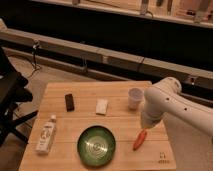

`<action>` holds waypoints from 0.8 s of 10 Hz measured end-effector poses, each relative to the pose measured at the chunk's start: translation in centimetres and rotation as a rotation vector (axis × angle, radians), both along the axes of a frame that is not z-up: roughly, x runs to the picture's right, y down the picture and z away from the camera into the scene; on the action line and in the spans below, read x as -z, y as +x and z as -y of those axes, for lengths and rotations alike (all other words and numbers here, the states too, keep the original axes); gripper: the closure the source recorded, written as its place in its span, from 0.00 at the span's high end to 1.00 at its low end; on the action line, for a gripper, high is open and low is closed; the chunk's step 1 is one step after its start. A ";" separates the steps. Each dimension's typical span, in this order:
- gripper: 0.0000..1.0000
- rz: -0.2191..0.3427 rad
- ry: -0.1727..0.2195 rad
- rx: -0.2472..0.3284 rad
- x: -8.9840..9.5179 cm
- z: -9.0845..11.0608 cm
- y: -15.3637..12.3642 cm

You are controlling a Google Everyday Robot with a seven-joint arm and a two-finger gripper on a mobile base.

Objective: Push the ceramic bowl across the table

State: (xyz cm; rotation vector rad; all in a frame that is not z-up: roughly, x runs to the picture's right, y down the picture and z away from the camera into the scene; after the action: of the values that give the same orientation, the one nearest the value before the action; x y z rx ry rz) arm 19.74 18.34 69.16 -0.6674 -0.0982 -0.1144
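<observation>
The green ceramic bowl (96,145) with pale rings at its centre sits near the front edge of the light wooden table (117,117), slightly left of middle. My white arm reaches in from the right. Its gripper (145,128) hangs at the arm's lower end over the right part of the table, shut and holding nothing. It is just above an orange carrot (139,140) and well to the right of the bowl, not touching it.
A small white cup (134,97) stands behind the arm's end. A white block (102,106) and a black block (69,102) lie mid-table. A white bottle (46,135) lies at the front left. A dark chair (10,95) stands left of the table.
</observation>
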 end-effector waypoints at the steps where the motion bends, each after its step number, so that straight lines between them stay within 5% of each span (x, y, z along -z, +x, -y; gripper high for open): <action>1: 0.02 0.007 -0.003 0.004 -0.1 -0.3 -0.2; 8: 0.02 0.041 -0.017 0.024 -0.8 -1.7 -1.2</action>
State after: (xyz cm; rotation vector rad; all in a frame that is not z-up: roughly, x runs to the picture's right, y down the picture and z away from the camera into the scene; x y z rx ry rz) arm 18.51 20.09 69.96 -0.6832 -0.1306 -0.1503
